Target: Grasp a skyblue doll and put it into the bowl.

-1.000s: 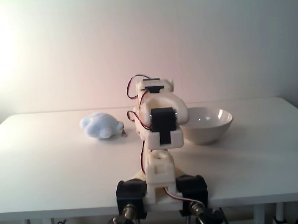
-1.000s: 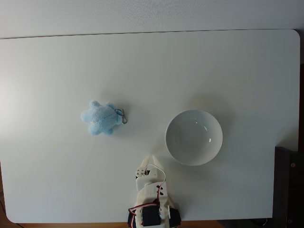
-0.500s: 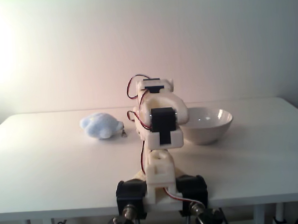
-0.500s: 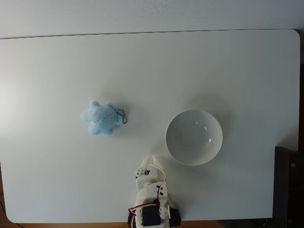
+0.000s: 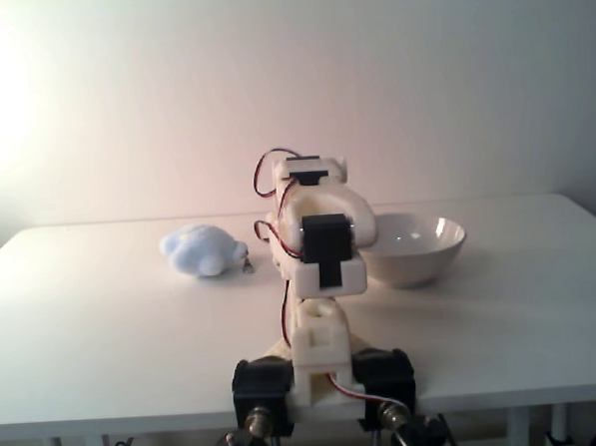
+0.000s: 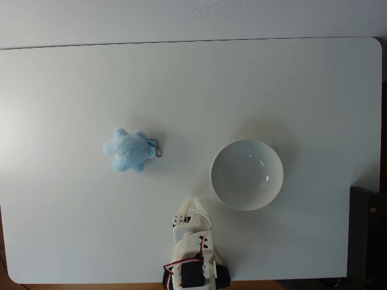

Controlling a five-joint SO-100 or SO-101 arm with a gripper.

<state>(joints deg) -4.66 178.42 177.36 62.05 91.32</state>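
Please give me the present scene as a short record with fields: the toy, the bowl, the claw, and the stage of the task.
toy: skyblue doll lies on the table, left of the bowl in the top-down fixed view
bowl: white bowl, nothing inside
claw: claw folded back near the arm's base, holds nothing; open or shut unclear
stage: doll not yet grasped

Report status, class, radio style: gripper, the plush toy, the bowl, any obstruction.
Gripper folded near base, looks shut, holding nothing. Fluffy sky-blue plush doll on white table, untouched. Glossy white ceramic bowl empty, right of doll in top-down fixed view. Path unobstructed.
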